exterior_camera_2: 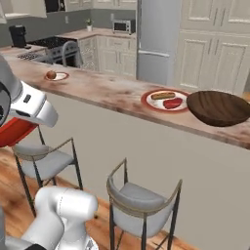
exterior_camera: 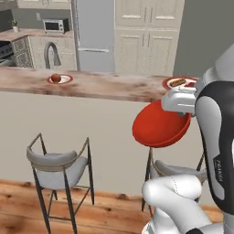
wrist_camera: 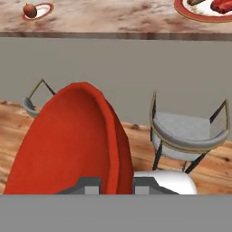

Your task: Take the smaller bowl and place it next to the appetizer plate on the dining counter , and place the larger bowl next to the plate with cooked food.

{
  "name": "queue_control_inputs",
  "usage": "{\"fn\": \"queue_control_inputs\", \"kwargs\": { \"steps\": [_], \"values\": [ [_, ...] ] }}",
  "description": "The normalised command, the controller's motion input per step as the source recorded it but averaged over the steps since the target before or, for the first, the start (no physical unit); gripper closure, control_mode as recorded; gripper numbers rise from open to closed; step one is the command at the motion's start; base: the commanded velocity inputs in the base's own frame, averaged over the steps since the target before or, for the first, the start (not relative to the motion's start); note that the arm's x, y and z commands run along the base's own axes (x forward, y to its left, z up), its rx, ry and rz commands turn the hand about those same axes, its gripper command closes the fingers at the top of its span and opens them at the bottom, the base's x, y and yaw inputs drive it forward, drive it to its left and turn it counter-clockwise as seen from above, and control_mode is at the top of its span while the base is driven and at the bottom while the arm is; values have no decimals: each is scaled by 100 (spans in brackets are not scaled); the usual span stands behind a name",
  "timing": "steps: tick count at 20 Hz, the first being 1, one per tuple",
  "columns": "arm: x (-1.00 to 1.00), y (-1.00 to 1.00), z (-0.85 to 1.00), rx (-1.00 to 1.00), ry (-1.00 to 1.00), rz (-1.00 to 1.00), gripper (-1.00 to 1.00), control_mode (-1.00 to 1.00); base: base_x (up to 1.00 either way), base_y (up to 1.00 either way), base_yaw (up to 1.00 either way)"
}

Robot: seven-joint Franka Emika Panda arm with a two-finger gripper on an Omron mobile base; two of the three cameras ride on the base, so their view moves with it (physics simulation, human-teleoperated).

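While the gripper point(wrist_camera: 115, 183) stands clamped on the rim of the smaller bowl point(exterior_camera: 160, 125), that glossy red-orange bowl hangs in the air in front of the beige front panel of the dining counter point(exterior_camera: 100, 87), below the level of its marble top and above a grey bar stool point(exterior_camera: 57, 167). In the hand view the two finger tips point(wrist_camera: 90, 185) sit on either side of the bowl's wall, and the bowl is tipped steeply, its hollow turned to the left of that view. On the dining counter, toward its far left end in the left base view, sits the appetizer plate point(exterior_camera: 60, 79), a small white plate with a reddish rim and one round red-brown lump on it; the held bowl is well apart from it, nearer the counter's other end. Near that end, a second red-rimmed plate with cooked food point(exterior_camera_2: 167, 100) lies on the marble, carrying a sausage-like piece and a red piece. Just beside that plate, on the side away from the appetizer plate, the larger bowl point(exterior_camera_2: 218, 108) of dark wood rests upright on the counter top. Against the front panel in the right base view stands another grey stool point(exterior_camera_2: 141, 200), below the plate with cooked food.
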Motion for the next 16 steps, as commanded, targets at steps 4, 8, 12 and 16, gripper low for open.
{"fn": "queue_control_inputs", "kwargs": {
  "steps": [4, 8, 12, 16],
  "values": [
    [0, 0, 0, 0, 0, 0, 100, 100, 29, 100, -21],
    [0, 0, 0, 0, 0, 0, 100, 100, 44, 100, -19],
    [0, 0, 0, 0, 0, 0, 100, 100, 45, 100, -17],
    [0, 0, 0, 0, 0, 0, 100, 100, 42, 68, -19]
  ]
}}
